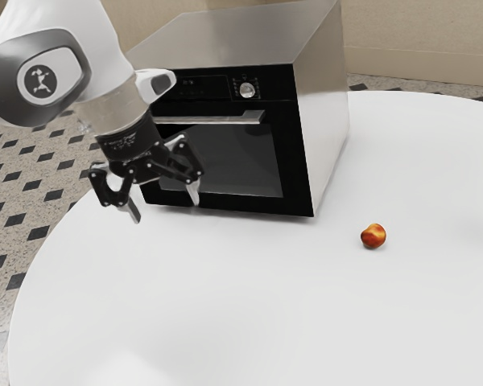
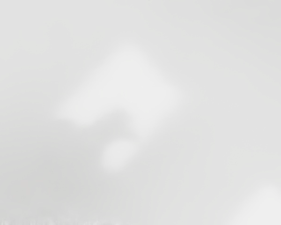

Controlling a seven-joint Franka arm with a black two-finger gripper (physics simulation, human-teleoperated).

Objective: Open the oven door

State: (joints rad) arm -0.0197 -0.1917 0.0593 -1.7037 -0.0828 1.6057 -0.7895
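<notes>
The white table point(image 1: 225, 305) extends across the lower and right parts of the exterior view, its curved edge at the left. In the wrist view, a pale surface carries soft, brighter patches.

The oven point(image 1: 322, 104) stands on the table at the upper center of the exterior view, with metal top and side panels and a black front.

The arm point(image 1: 72, 64) enters from the exterior view's upper left.

The oven door point(image 1: 233, 161) occupies the lower section of the black front and is closed, flush with the housing.

The tool point(image 1: 164, 207) is located left of center, in front of the door's left portion in the exterior view. Its two fingers are set wide apart and directed downward.

The handle point(image 1: 225, 119) is a horizontal metal bar along the door's upper edge.

A rounded orange-red object point(image 1: 373, 236) rests on the table, right of the oven.

The control knob point(image 1: 247, 90) is positioned above the handle.
</notes>
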